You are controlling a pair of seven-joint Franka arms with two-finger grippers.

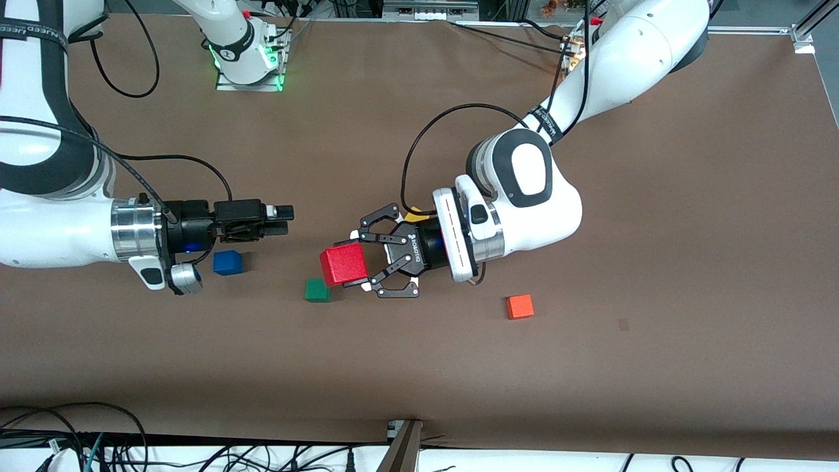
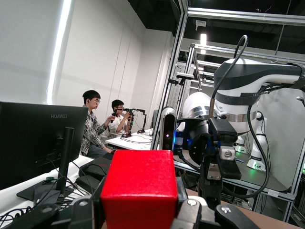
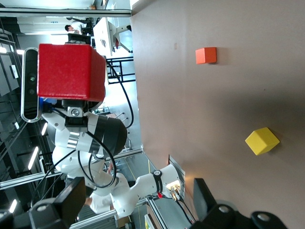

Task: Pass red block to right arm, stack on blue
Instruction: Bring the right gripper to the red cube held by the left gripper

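Near to far on the surface: orange cube is sitting nearest the front camera, then green cube, then blue, with a yellow cube lying farthest, mostly hidden under the left arm in the front view.

Left claw is clamping the red block between its fingers, holding it up in the air just over the green cube, block pointing toward the right arm's end.

Right claw is hanging with fingers spread wide, holding nothing, over the surface just beside blue.

Key relation: the 2 claws are facing each other across the gap, apart, not touching. Red block is sitting off to one side of the right claw's open fingers, and in the right wrist view it is at upper left, not framed between those fingers. Left claw's fingers are covering 2 opposite faces, so my read is the right claw needs the free pair of faces.

Handover not yet done; blue is bare on top.
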